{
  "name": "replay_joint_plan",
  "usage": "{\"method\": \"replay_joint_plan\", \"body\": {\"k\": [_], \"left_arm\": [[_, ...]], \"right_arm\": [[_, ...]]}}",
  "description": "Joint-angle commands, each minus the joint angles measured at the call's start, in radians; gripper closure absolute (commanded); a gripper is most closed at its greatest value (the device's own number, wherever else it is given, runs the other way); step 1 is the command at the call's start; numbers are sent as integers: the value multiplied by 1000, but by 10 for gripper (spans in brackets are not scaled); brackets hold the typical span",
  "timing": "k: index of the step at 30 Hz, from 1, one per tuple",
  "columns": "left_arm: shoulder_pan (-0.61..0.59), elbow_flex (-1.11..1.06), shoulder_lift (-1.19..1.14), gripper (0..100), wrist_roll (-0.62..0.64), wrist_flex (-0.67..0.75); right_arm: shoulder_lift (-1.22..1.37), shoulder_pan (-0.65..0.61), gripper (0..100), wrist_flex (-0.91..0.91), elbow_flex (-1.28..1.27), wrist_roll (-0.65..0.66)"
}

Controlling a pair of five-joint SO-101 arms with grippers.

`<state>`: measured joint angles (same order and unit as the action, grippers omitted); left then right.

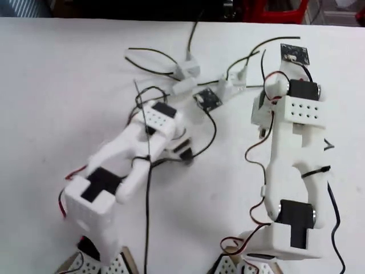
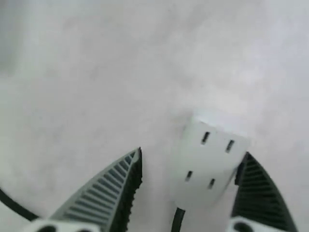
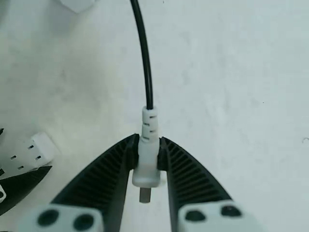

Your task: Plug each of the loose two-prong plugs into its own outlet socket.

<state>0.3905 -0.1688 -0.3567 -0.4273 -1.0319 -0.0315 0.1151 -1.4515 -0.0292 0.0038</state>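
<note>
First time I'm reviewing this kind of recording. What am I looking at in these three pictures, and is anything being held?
These are two small white robot arms, one arm beside the other arm, on a white table. The high view looks down from above. The other two pictures come from a camera on each arm's wrist, looking along its fingers. The left gripper has its fingers open around a white outlet socket lying on the table. The right gripper is clamped on a white two-prong plug with a black cord.

The white table [image 1: 63,85] carries loose black cables [image 1: 149,52] and a white outlet socket [image 2: 210,162] lying flat on it.
</note>
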Motion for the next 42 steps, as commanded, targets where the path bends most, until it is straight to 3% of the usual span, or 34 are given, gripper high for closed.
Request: {"method": "replay_joint_plan", "body": {"k": [1, 4, 7, 13, 24, 31, 35, 42], "left_arm": [[10, 109, -35, 793, 3, -46], [4, 110, -36, 826, 11, -46], [-7, 110, -19, 816, 110, -49], [-15, 104, 50, 659, 224, -87], [-87, 54, 340, 675, 227, -206], [-99, -226, 648, 701, 219, -78], [-163, -382, 835, 701, 229, 25], [-278, -540, 931, 701, 354, 149]], "right_arm": [[-47, -5, 981, 13, 5, 8], [-42, -5, 981, 13, 5, 8], [-42, -5, 981, 10, 5, 8], [-50, -5, 981, 8, 5, 8], [-223, -116, 981, 2, -3, 9], [-323, -348, 981, 5, -84, 12], [-352, -463, 981, 7, -123, 74], [-398, -598, 981, 7, -126, 80]]}}
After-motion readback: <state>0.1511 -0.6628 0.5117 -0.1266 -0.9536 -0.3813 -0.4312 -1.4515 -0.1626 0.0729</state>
